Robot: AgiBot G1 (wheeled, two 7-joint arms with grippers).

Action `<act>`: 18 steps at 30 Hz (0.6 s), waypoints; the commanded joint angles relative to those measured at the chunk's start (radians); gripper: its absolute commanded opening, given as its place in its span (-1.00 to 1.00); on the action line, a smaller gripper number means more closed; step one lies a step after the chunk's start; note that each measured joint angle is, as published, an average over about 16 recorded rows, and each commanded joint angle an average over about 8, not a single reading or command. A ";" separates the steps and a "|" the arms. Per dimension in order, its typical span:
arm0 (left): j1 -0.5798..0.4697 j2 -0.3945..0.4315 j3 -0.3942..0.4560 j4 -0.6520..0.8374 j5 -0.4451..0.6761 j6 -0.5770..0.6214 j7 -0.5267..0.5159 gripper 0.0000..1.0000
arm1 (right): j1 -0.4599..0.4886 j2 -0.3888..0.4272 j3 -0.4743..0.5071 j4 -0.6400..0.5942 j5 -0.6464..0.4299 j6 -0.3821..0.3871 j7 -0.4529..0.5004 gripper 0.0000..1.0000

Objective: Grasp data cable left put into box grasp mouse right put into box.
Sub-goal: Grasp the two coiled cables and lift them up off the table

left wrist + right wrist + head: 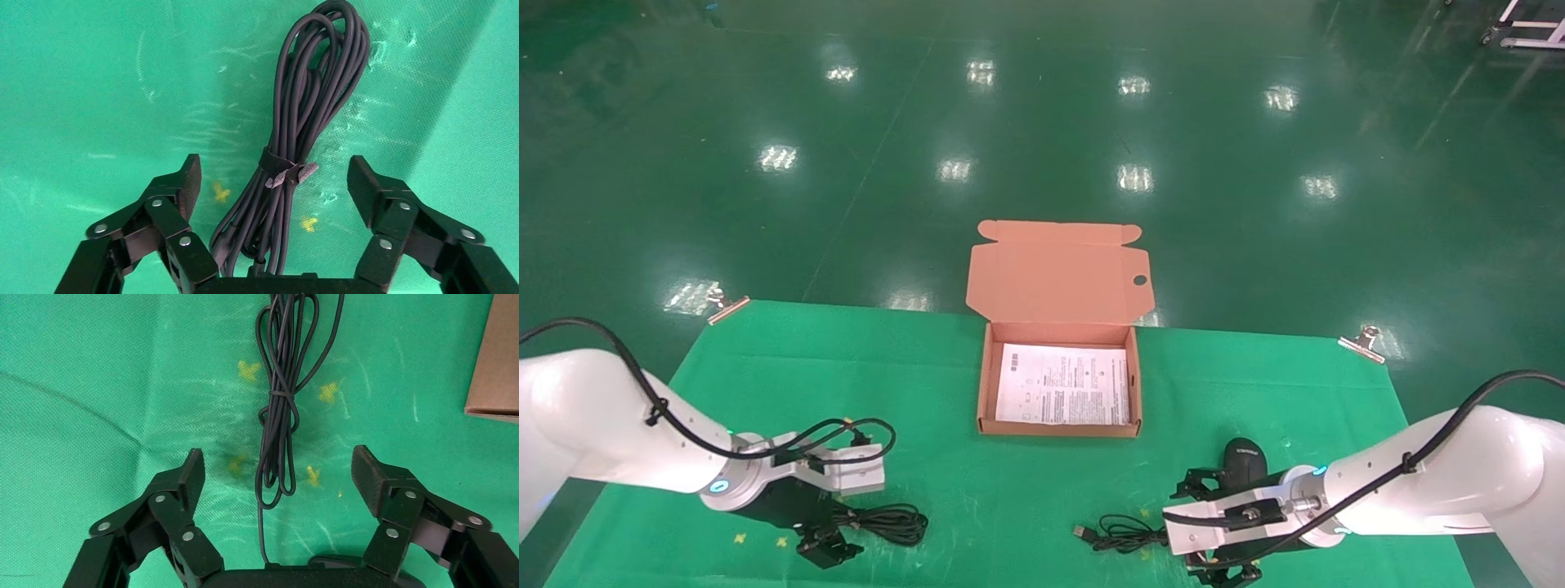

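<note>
The data cable [891, 523], a black coil bound with a strap, lies on the green cloth at the front left. My left gripper [842, 518] is open and low over it. In the left wrist view the data cable [312, 92] runs between the spread fingers of the left gripper [272, 177] without touching them. The black mouse [1245, 461] sits at the front right, with its bundled cord [1124, 535] to its left. My right gripper [1189, 531] is open over the cord [278, 416], which lies between the spread fingers of the right gripper [278, 471]. The salmon box [981, 384] stands open in the middle.
A printed sheet [1062, 396] lies flat inside the box, and the lid [1058, 269] stands up at the back. The cord's USB plug [1083, 532] points left. A box corner [496, 355] shows in the right wrist view. Clips [1361, 343] hold the cloth's far corners.
</note>
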 commanded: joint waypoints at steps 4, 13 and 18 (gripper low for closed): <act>0.002 -0.001 0.000 -0.006 0.000 0.002 -0.002 -1.00 | -0.001 0.003 0.000 0.007 0.000 -0.003 0.001 -1.00; 0.003 -0.002 0.001 -0.012 0.001 0.004 -0.004 -1.00 | -0.001 0.006 -0.001 0.013 -0.001 -0.005 0.002 -1.00; 0.003 -0.002 0.001 -0.013 0.001 0.004 -0.004 -1.00 | -0.001 0.007 -0.001 0.015 -0.001 -0.005 0.003 -1.00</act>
